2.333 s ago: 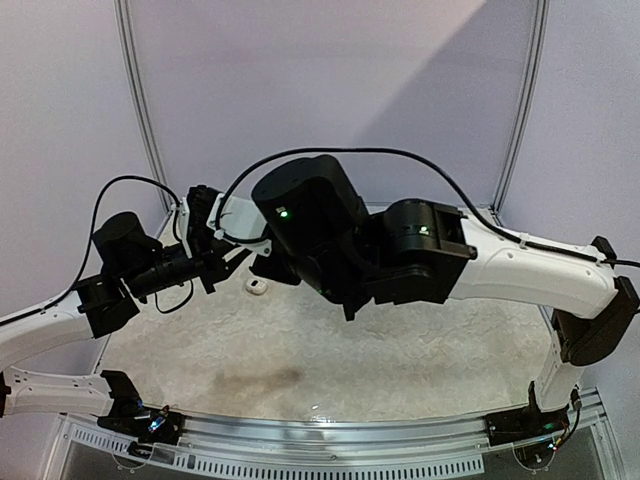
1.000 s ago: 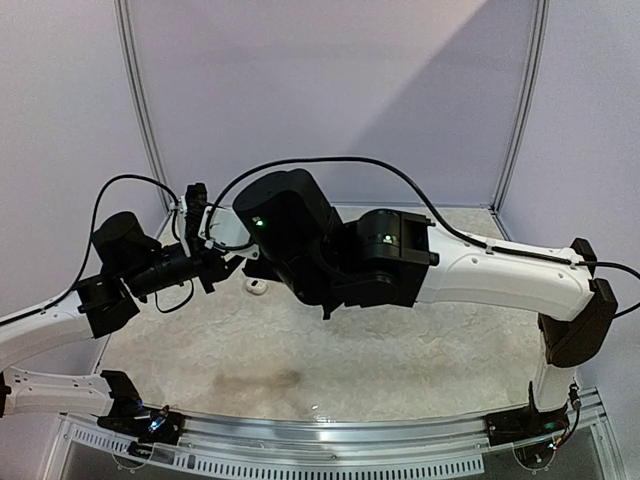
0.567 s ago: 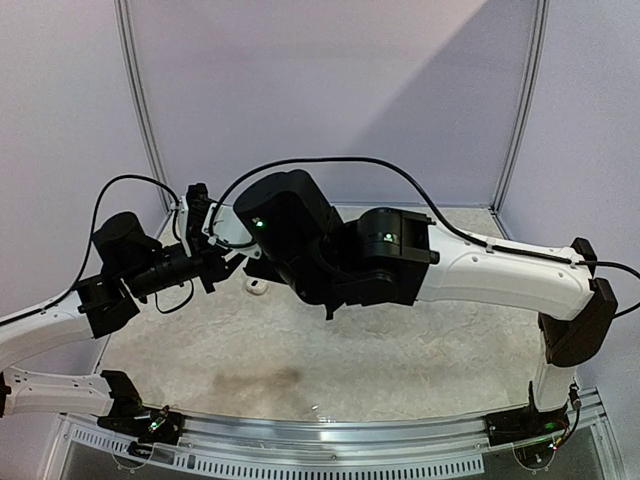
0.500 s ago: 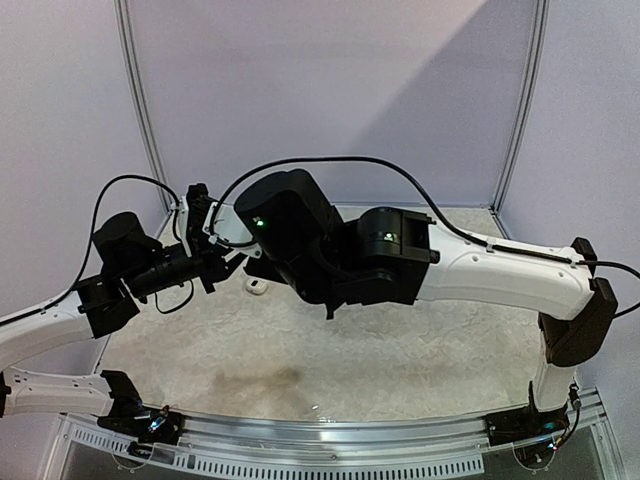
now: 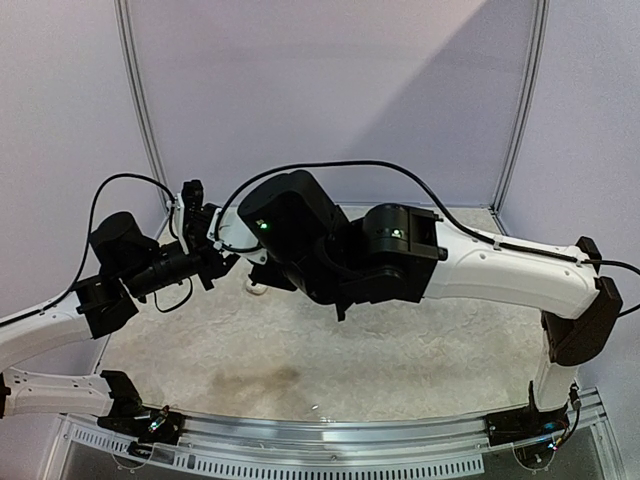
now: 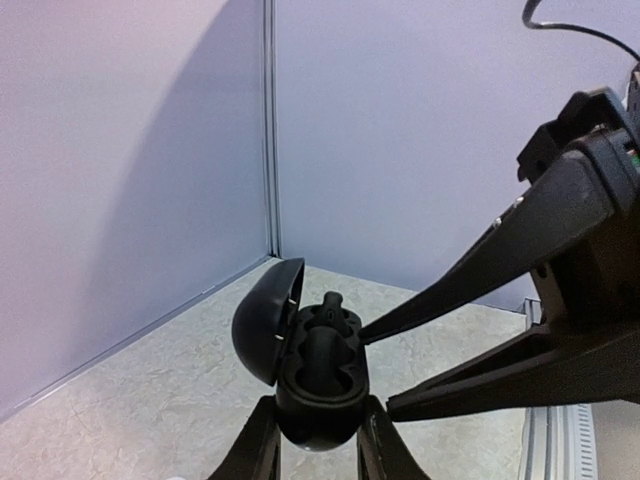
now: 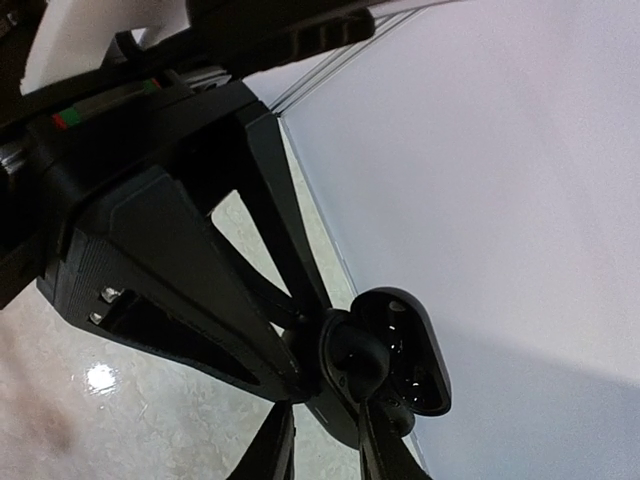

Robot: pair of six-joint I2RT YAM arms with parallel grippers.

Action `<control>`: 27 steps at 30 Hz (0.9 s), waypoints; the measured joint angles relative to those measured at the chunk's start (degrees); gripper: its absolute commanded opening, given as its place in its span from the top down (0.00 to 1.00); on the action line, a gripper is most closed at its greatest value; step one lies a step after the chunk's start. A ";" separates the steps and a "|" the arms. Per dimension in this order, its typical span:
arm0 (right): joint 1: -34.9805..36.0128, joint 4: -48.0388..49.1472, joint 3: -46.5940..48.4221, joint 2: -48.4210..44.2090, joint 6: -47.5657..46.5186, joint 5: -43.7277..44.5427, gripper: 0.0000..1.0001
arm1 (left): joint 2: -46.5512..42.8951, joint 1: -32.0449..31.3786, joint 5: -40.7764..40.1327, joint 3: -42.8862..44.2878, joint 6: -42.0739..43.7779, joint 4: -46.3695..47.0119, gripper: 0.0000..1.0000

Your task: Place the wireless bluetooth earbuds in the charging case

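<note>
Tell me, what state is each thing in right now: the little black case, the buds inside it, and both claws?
black charging case: lid open, held up off the table.
black earbuds: sitting in the case; the far one stands proud.
left gripper: shut on the case's base.
right gripper: open, upper fingertip at the case's rim.
small white item: lying on the table, half hidden.

The right arm [image 5: 500, 270] swung left toward the left arm [image 5: 60, 325], then moved back a little to the right. The right pincer [image 6: 378, 372] was closed a moment ago, and now its fingers [image 6: 450, 285] stand a little apart.
</note>
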 measured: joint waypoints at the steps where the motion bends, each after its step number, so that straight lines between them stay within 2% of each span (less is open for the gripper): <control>1: 0.00 0.00 0.00 -0.09 0.17 -0.09 0.77 | 0.00 0.00 0.02 0.00 0.00 0.00 1.00; 7: 0.00 -0.37 -0.48 -2.27 2.10 -1.81 0.73 | -0.44 0.00 -0.46 0.00 0.22 -0.04 1.00; 11: -0.20 -0.31 -0.66 -6.91 4.98 -6.14 0.70 | -0.46 0.00 1.01 0.00 2.29 -0.85 1.00; 18: -4.63 1.92 -0.31 -12.66 14.62 -8.90 0.69 | -0.46 0.00 10.08 0.00 17.33 -5.42 1.00; 22: -6.97 1.16 2.60 -9.11 19.67 -8.00 0.69 | -0.46 0.00 11.74 0.00 25.62 -6.58 1.00; 27: -6.62 -0.92 4.70 -1.75 24.37 -9.14 0.68 | -0.46 0.00 9.77 0.02 30.34 -6.47 1.00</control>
